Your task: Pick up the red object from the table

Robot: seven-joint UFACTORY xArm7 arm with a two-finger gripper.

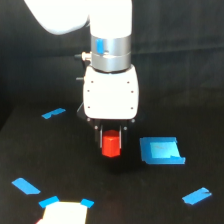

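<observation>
The red object point(111, 148) is a small stubby red-orange block in the middle of the black table point(150, 190). My gripper point(111, 142) points straight down over it, under a white body and a silver wrist. The dark fingers point(99, 134) sit tight against the block's left and right sides, so the gripper is shut on it. The block's lower half shows below the fingertips. I cannot tell whether its base touches the table or hangs just above it.
A blue square patch point(160, 151) lies just to the exterior view's right of the block. Blue tape strips lie at the far left point(53, 113), near left point(25, 185) and near right point(196, 196). A white thing point(64, 213) with blue tape sits at the bottom edge.
</observation>
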